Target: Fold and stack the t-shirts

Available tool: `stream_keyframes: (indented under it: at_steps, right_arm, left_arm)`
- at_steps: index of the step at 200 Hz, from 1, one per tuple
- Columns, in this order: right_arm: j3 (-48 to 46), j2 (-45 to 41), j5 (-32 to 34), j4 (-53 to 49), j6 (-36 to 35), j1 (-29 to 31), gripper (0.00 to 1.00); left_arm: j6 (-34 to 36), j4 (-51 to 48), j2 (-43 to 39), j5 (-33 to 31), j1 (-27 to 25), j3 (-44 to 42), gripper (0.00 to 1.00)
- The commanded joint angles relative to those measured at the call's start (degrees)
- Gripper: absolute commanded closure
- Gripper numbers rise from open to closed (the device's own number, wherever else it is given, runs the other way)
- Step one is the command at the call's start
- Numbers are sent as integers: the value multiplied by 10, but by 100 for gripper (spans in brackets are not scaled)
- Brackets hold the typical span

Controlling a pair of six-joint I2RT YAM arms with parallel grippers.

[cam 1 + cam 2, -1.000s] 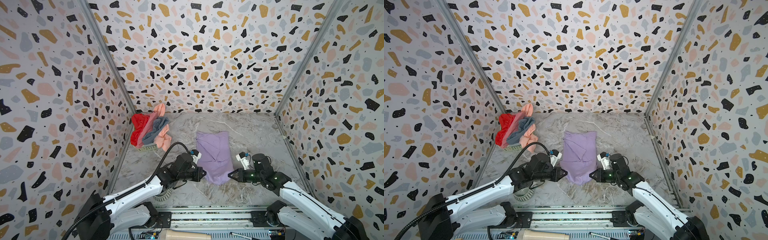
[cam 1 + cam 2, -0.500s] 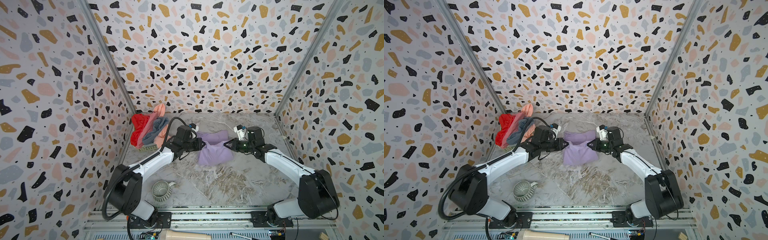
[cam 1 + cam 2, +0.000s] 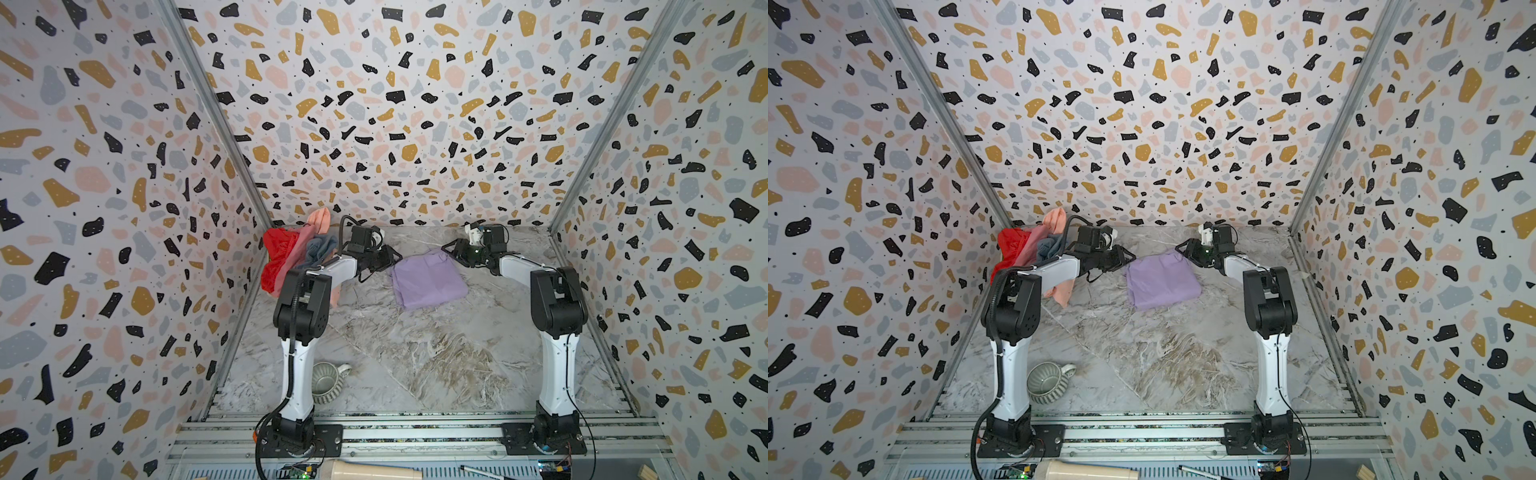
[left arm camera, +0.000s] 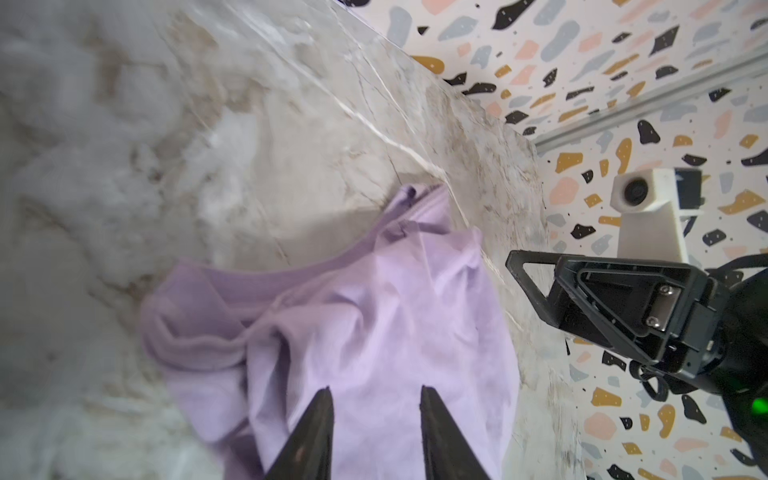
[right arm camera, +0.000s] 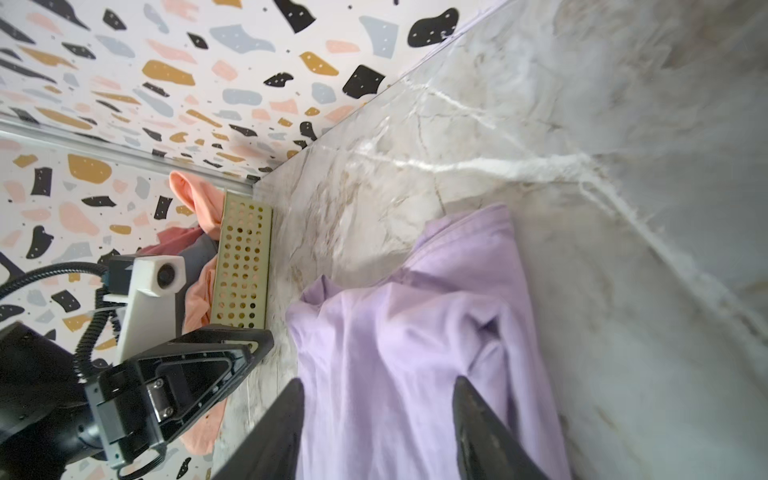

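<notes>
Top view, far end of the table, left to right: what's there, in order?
red t-shirt → left gripper → lilac t-shirt → right gripper

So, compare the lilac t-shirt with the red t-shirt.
The lilac t-shirt lies folded flat on the table; the red t-shirt hangs crumpled. The lilac t-shirt is alone mid-table; the red t-shirt is bunched with other shirts in the far left corner. Both are plain soft cloth.
</notes>
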Motion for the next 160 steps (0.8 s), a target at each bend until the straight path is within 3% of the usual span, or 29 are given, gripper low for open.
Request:
stream_keyframes:
  at_steps: [1, 42, 81, 113, 132, 160]
  right_arm:
    - [20, -10, -34, 61, 20, -9, 40]
    - [-41, -73, -19, 55, -27, -10, 39]
    - [-113, -142, 43, 0, -58, 11, 39]
    - [-154, -161, 75, -27, -72, 61, 39]
    - [-175, -157, 105, -35, -76, 92, 39]
    - [-211, -144, 123, -25, -70, 120, 39]
  left_arm:
    - [-39, 55, -6, 16, 16, 15, 64]
    - [7, 1, -40, -34, 19, 4, 60]
    - [44, -23, -81, -61, -11, -25, 53]
    - [69, -54, -54, -92, -24, 2, 52]
    - [104, -89, -30, -162, -27, 22, 52]
    - [129, -105, 3, -174, -27, 43, 52]
